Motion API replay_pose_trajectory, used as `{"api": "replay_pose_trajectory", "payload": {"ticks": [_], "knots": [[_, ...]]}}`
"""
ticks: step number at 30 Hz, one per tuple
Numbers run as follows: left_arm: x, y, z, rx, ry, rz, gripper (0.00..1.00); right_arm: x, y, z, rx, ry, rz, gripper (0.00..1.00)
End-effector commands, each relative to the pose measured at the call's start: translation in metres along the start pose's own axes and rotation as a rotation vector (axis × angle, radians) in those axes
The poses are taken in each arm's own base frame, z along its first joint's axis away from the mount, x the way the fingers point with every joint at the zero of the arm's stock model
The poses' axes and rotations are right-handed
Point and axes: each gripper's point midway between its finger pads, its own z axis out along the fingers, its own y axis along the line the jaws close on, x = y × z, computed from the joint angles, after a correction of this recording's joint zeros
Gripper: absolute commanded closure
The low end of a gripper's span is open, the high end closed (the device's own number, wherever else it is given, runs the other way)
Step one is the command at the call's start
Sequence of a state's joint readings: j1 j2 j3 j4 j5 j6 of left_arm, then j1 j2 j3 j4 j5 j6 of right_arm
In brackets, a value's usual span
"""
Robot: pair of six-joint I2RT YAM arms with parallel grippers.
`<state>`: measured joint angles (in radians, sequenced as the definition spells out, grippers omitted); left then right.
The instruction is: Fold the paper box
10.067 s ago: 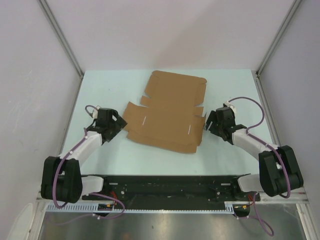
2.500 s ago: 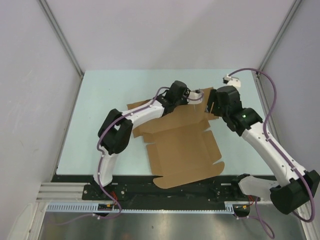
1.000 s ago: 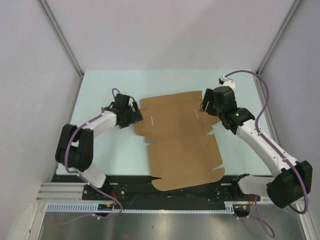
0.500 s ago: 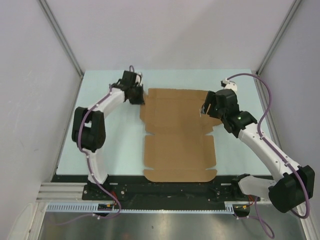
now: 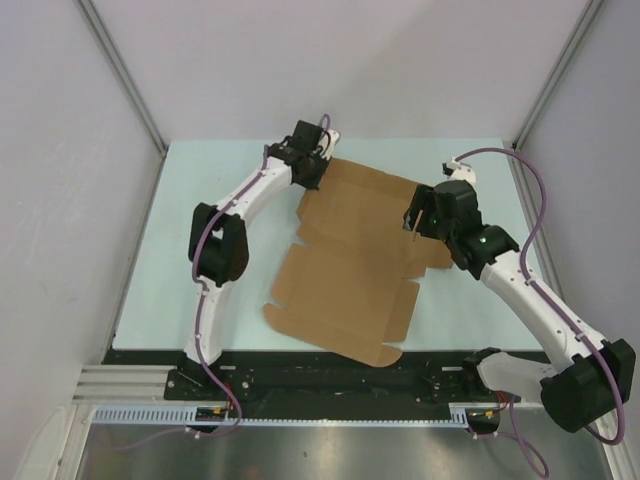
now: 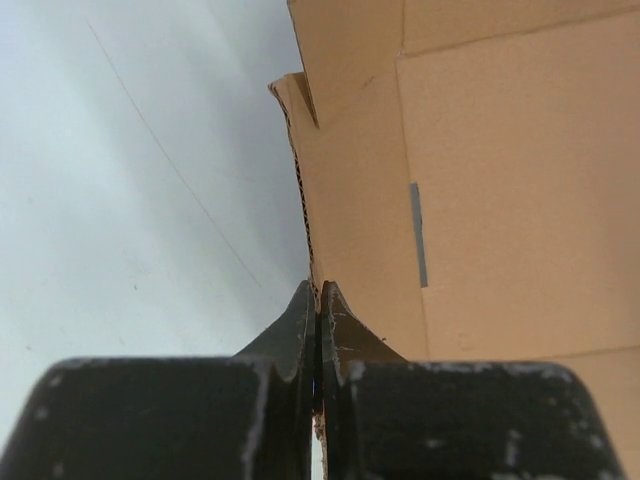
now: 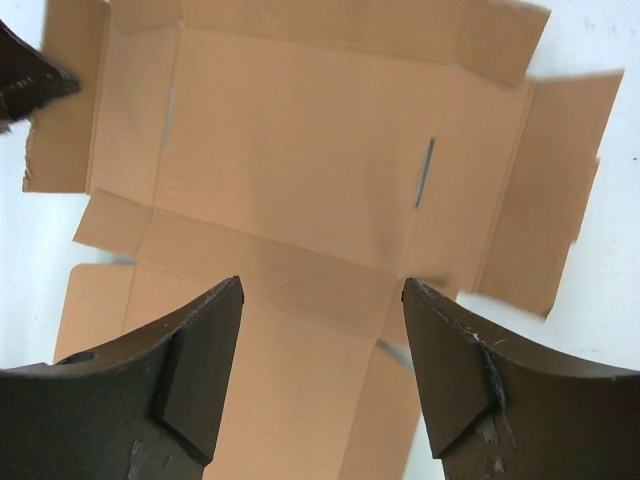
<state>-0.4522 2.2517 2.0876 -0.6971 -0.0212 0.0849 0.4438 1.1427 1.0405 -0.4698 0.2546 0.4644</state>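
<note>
Paper box lies opened out on the table, spread btwn the two grippers. The rest of the sheet runs back from both of them toward the arm bases, skewed.

Left gripper sits at the sheet's far-left corner. In the wrist view the left gripper has its fingers pressed together w/ the raw corrugated edge of a side flap running straight down into them, so it's clamped on the paper box. From the tips, cardboard fills everything ahead and to the right; pale table shows to the left. A thin grey slit lies just right of the tips and a bit ahead.

Right gripper is at the sheet's far-right edge, jaws spread wide, nothing btwn them. In its wrist view the right gripper looks down on the paper box: main panel ahead of the tips, side flaps out past both fingers, creases crossing close to the tips. Can't tell whether the tips touch the cardboard.

The two grippers are well apart, w/ the box's far panel spanning the gap.
</note>
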Motion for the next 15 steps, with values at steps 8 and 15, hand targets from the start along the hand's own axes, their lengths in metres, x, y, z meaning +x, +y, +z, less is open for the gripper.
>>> {"api": "replay_pose_trajectory", "payload": {"ticks": [8,15], "knots": [[0.025,-0.026,-0.01,-0.089,-0.151,0.331,1.0,-0.034,0.057,0.036,-0.138,-0.189,-0.219,0.3],[0.026,-0.023,-0.023,-0.109,-0.224,0.333,1.0,-0.045,0.041,0.103,-0.139,-0.099,-0.307,0.29]]}}
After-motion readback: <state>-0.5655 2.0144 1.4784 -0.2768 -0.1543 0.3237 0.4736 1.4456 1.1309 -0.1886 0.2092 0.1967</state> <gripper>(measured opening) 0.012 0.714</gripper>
